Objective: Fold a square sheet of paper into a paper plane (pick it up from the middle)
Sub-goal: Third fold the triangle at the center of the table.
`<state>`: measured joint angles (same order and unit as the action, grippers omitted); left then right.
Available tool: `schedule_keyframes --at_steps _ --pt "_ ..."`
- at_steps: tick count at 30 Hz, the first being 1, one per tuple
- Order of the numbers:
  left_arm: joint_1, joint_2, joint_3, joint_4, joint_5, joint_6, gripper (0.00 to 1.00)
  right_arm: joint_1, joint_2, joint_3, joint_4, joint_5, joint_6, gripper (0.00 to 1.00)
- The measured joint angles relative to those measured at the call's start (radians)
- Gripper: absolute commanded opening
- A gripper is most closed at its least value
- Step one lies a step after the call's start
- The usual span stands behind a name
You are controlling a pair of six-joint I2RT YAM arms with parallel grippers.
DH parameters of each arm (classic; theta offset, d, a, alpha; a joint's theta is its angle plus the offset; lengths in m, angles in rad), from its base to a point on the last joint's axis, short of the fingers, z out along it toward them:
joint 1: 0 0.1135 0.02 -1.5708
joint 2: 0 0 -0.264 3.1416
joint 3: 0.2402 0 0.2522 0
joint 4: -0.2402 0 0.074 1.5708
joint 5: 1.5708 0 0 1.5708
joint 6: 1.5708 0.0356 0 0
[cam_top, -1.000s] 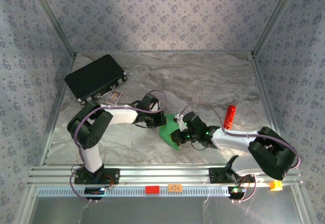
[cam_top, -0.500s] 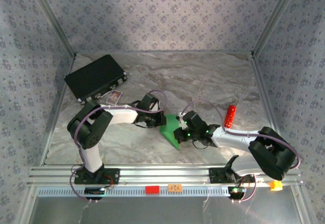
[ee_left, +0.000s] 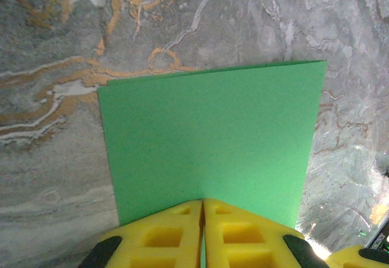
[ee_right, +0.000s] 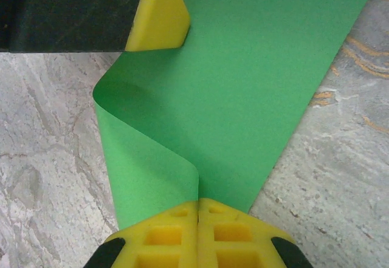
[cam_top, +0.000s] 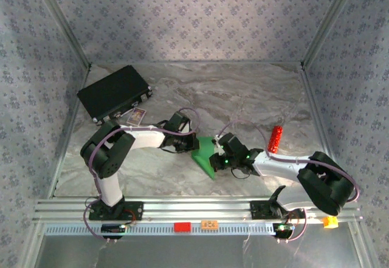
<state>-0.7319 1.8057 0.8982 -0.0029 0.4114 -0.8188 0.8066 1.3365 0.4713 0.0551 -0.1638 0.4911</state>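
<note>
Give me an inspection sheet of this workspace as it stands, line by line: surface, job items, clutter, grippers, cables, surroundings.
Surface: marbled tabletop, flat.
Job's things: green paper sheet, partly folded, one flap curling up, lying between the two arms.
Clutter: black case at far left; small card beside it; red cylinder at right.
Grippers: left gripper and right gripper, fingers shut on the sheet's edges.
Cables: purple cables looping above each wrist.
Surroundings: patterned walls; metal rail at near edge.
</note>
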Motion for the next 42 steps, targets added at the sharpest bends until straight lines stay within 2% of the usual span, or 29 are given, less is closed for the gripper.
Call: schedule_keyframes --at_steps 42 --pt "-0.001 0.0 0.001 0.0 -0.004 0.0 0.09 0.001 0.047 0.014 -0.014 0.019 0.018 0.01"
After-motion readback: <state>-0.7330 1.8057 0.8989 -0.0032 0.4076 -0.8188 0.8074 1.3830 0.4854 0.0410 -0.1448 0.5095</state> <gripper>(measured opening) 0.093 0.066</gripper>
